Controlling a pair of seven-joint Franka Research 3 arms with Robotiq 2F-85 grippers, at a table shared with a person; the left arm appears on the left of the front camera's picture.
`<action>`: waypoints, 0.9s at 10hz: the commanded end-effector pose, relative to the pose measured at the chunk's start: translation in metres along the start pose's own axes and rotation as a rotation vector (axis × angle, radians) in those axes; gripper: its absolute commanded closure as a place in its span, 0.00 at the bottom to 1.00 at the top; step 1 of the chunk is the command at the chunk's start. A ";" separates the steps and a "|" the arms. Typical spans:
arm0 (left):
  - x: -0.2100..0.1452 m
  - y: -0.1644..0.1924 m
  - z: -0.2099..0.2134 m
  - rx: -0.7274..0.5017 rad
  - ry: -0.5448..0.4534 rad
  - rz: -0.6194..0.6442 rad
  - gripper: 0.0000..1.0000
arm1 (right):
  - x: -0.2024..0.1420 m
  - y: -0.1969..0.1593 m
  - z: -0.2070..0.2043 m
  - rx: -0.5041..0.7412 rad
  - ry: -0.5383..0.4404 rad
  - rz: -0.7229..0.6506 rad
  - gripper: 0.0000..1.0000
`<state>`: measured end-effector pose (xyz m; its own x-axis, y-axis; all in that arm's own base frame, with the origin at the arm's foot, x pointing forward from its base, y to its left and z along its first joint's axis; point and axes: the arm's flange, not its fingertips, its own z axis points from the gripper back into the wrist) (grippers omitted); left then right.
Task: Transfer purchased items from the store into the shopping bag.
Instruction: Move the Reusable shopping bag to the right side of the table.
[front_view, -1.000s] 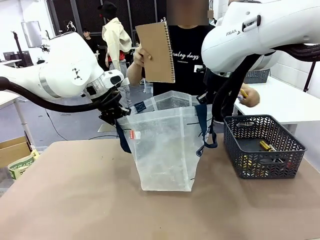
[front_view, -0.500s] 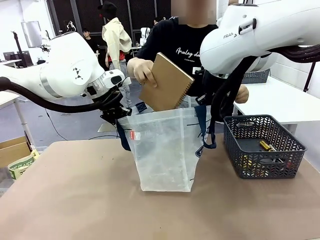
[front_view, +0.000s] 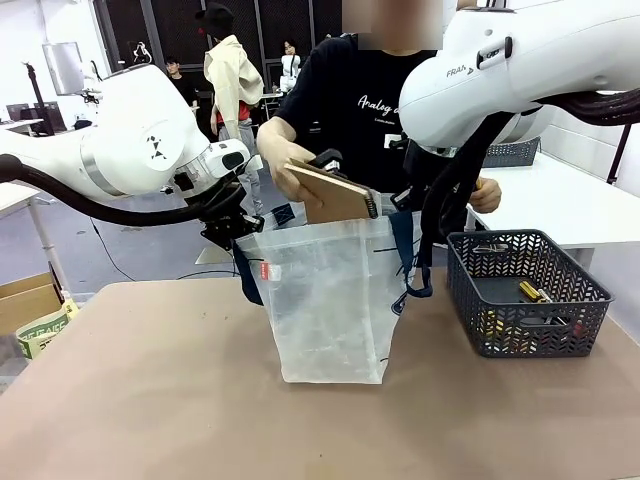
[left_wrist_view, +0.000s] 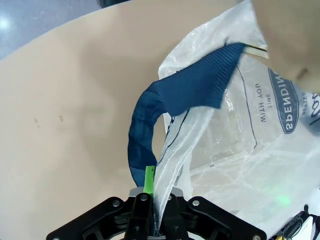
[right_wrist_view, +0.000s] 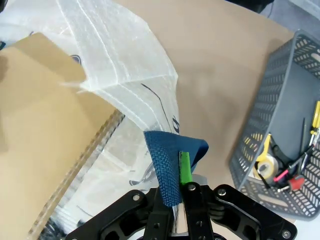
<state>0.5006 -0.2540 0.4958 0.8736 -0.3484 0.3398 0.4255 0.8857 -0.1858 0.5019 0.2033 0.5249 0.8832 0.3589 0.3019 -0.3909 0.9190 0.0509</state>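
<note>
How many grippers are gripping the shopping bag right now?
2. The left gripper pinches the shopping bag's translucent rim beside one navy strap. The right gripper clamps the other navy strap on the opposite side. Both are shut on it.

bench (front_view: 150, 400): plain tan top, pretty bare up front
basket (front_view: 530, 322): dark grey plastic lattice, sits on the bench's right side
cardboard box (front_view: 25, 295): low down past the bench's left edge
white table (front_view: 580, 210): right behind the basket
</note>
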 end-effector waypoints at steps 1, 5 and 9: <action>0.000 0.001 0.001 0.001 -0.002 0.003 1.00 | -0.002 -0.001 0.002 -0.002 -0.002 -0.002 1.00; 0.000 0.001 0.001 0.001 -0.002 0.003 1.00 | -0.002 -0.001 0.002 -0.002 -0.002 -0.002 1.00; 0.000 0.001 0.001 0.001 -0.002 0.003 1.00 | -0.002 -0.001 0.002 -0.002 -0.002 -0.002 1.00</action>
<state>0.5008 -0.2540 0.4951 0.8742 -0.3486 0.3381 0.4252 0.8858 -0.1861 0.5017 0.2035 0.5246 0.8834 0.3596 0.3006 -0.3913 0.9188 0.0510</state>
